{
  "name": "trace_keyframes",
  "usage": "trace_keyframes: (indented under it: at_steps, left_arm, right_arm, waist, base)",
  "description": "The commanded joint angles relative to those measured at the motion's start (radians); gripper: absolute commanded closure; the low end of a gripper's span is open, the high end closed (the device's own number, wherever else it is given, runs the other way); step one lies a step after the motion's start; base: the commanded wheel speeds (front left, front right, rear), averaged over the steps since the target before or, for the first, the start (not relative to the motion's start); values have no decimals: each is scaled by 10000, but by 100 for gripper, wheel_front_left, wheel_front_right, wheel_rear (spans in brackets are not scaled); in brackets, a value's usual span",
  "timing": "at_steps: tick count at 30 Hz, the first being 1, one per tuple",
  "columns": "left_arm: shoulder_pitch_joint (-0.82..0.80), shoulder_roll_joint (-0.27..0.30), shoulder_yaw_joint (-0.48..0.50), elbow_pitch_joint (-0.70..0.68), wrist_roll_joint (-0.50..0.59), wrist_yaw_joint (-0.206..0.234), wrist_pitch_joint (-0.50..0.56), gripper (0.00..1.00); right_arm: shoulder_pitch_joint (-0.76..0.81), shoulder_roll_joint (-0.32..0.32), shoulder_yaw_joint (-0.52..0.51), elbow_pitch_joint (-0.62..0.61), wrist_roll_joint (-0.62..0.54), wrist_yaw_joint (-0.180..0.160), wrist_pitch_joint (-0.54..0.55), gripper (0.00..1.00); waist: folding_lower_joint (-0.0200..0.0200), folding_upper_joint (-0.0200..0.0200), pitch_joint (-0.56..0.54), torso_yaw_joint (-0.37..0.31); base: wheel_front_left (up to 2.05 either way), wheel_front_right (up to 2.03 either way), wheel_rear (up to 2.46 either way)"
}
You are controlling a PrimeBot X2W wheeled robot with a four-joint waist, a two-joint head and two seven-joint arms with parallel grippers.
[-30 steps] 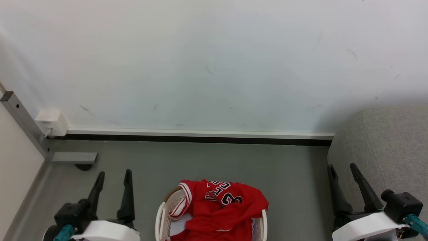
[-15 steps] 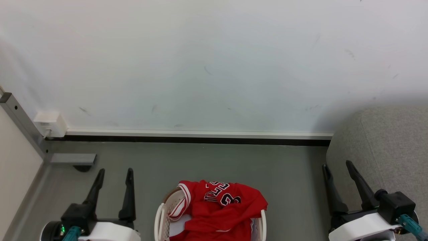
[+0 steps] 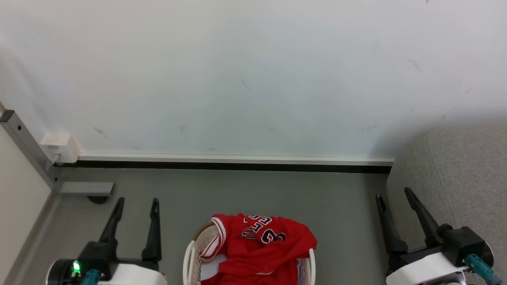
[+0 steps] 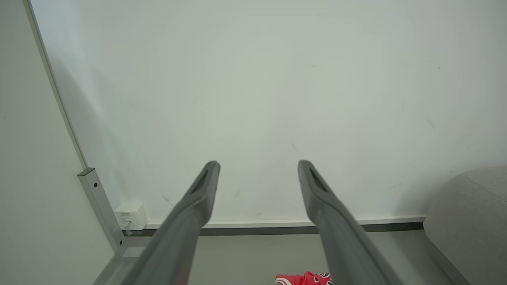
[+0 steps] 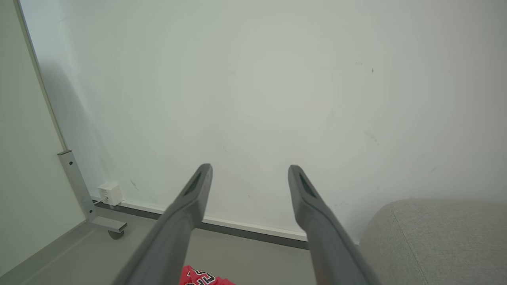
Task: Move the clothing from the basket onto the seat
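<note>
Clothing: bright red clothing [image 3: 263, 247] lies heaped in the basket. A jersey is on top, with black-and-white lettering and a number facing up. A strip of white-and-red striped trim hangs down inside the left wall.
Basket: the white perforated basket [image 3: 189, 253] stands on the floor at the near middle. Its near part is cut off by the bottom edge of the head view. It sits between the two hands and touches neither.
Seat: the light grey upholstered seat [image 3: 459, 166] is at the right, against the wall and well apart from the basket.
Left hand: the left hand [image 3: 137, 200] is at the near left, to the left of the basket. Its fingers are spread wide, point toward the far wall and hold nothing.
Right hand: the right hand [image 3: 393, 193] is at the near right, just beside the seat's left edge. Its fingers are wide apart and empty. I cannot tell whether it touches the fabric.
Floor: the grey floor [image 3: 245, 190] runs from the basket to the wall.
Wall: the pale wall [image 3: 253, 79] has faint scuff marks and a white-and-black skirting strip [image 3: 237, 161] along its foot.
Far left corner: a small white box [image 3: 59, 146] sits at the wall's base, beside a slanting metal post [image 3: 23, 142].
</note>
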Motion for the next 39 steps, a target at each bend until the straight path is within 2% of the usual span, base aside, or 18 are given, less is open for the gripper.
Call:
trace_keyframes:
  at_steps: [1, 32, 39]
  left_arm:
    - [89, -13, 66, -18, 130, -41, -10, 0]
    - [72, -280, 420, 90, 47, -388, -9, 0]
    - [-25, -309, 430, 207, -7, -578, -9, 0]
  right_arm:
    - [-126, -47, 13, -14, 12, -21, -32, 0]
    - [-152, -122, -1, -140, 314, -21, -30, 0]
    - [-221, -173, 8, -187, 409, -21, -30, 0]
  waist:
    - [0, 0, -3, -7]
    - [0, 0, 80, -253]
    - [0, 0, 243, -417]
  base:
    - [0, 0, 0]
    - [0, 0, 0]
    - [0, 0, 0]
